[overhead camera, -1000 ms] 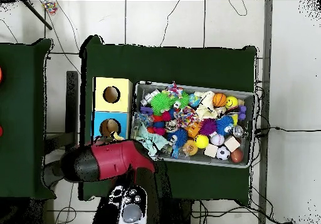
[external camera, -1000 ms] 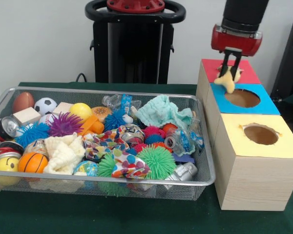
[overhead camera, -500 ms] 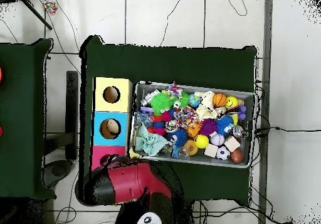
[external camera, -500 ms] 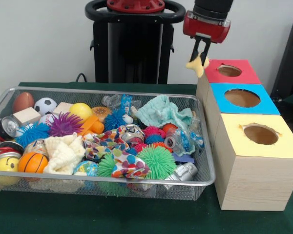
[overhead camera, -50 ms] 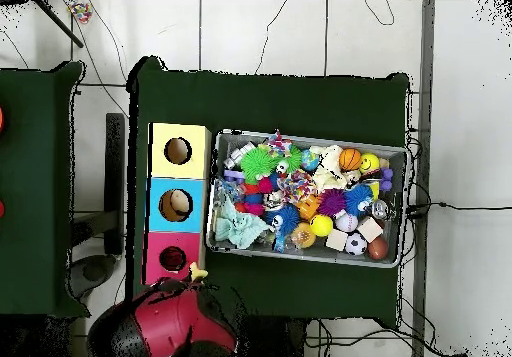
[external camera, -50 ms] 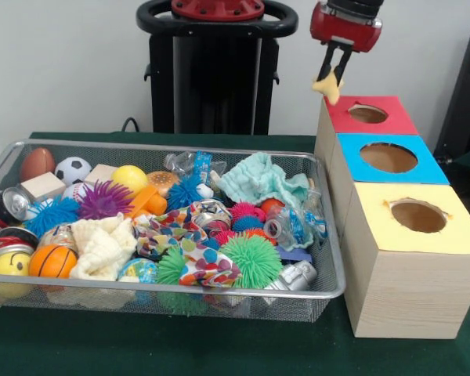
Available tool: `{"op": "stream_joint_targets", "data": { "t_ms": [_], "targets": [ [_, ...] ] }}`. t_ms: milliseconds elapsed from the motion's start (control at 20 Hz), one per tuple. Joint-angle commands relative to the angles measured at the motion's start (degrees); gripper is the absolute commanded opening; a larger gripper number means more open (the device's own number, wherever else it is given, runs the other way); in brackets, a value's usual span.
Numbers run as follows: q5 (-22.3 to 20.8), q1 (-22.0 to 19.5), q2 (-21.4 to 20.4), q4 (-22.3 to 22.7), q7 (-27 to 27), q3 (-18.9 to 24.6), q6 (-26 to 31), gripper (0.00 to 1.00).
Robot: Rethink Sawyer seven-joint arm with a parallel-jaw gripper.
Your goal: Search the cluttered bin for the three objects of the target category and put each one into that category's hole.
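The red-and-black gripper [external camera, -50 ms: 332, 72] pinches a small pale-yellow soft piece [external camera, -50 ms: 327, 84], hanging above the outer edge of the red-topped wooden box [external camera, -50 ms: 392, 119] (short of its round hole [external camera, -50 ms: 367, 113]). Good practice: centre over that hole, lower, then release.

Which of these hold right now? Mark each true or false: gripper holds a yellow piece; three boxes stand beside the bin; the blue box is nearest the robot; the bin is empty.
1. The gripper is shut on a pale yellow piece. True.
2. Three boxes with holes stand beside the bin. True.
3. The blue box is nearest the robot. False: the red box is; blue is in the middle.
4. The bin is empty. False: it is crowded with balls, cloths and cans.
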Motion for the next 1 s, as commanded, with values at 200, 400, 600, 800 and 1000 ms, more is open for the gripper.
{"op": "stream_joint_targets", "data": {
  "t_ms": [200,400,600,800,1000],
  "targets": [
    [0.3,1.1,-2.5,3.9,4.9,0.3,3.4,0.00],
    [1.8,-1.2,-5.9,5.9,1.9,2.4,5.7,0.00],
    [1.7,-3.6,-8.6,6.5,-1.4,3.4,8.5,0.00],
    [-0.6,-4.6,-8.7,4.4,-2.1,2.0,10.5,0.00],
    [-1.7,-5.0,-9.5,1.8,-2.7,1.5,14.7,0.00]
  ]
}}
